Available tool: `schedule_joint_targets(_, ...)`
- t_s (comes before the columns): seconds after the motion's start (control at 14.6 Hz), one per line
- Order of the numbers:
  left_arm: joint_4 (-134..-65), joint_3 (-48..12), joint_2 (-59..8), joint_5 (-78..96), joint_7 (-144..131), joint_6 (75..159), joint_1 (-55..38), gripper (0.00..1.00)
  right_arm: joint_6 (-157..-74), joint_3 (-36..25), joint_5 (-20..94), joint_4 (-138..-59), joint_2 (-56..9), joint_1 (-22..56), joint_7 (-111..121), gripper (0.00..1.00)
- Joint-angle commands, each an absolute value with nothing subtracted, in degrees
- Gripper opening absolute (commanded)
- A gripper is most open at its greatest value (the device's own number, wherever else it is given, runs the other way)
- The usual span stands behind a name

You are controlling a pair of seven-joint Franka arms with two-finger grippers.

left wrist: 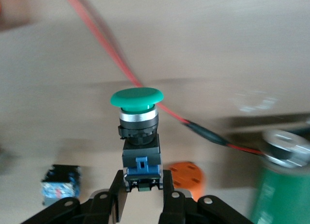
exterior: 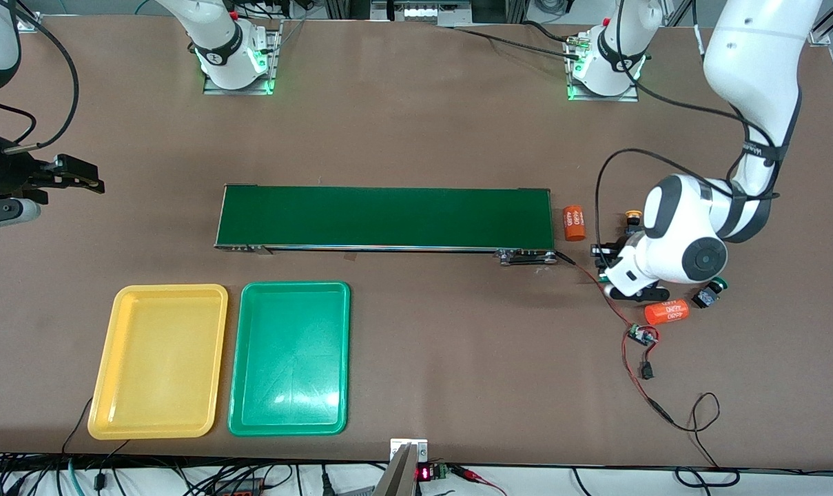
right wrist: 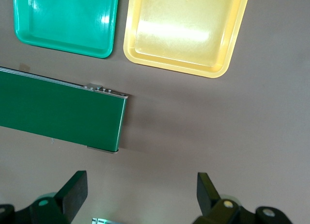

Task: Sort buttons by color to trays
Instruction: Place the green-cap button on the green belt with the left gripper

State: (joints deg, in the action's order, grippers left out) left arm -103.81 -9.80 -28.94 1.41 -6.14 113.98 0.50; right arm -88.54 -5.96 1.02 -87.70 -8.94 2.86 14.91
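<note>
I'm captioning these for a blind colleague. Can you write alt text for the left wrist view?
The left claw is shut on the black-and-blue body of a green button, its cap pointing away from the claw. On the brown table past it lie a red wire, an orange cylinder and another switch body.

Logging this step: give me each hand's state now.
Left hand: closed on the green button, low at the left arm's end of the table.
Right hand: open, empty, waiting above the table by the conveyor belt.
</note>
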Motion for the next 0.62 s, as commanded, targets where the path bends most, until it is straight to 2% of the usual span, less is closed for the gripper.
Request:
schedule_joint_targets(0.0,-103.8,-12.0,-26.1,0.6,-5.9,112.7,0.5,0.00,-88.2,-5.7,1.8,-87.8,-8.5,2.6,14.2,1.00)
schedule_joint_targets(0.21,-104.2,-12.5,-22.7,1.1,-6.5,109.6,-5.2,0.00,-88.2,-5.7,1.9,-87.8,-8.5,2.9,14.2,1.00)
schedule_joint_targets(0.41,-104.8,-16.3,-22.5,2.3,-6.6,109.6,-8.4,0.00,-88.5,-5.7,1.9,-87.8,-8.6,2.9,14.2,1.00)
schedule_joint_targets(0.55,-106.9,-16.5,-22.4,9.1,-8.9,109.8,-10.8,0.00,-88.5,-5.7,1.9,-87.8,-8.7,2.7,14.2,1.00)
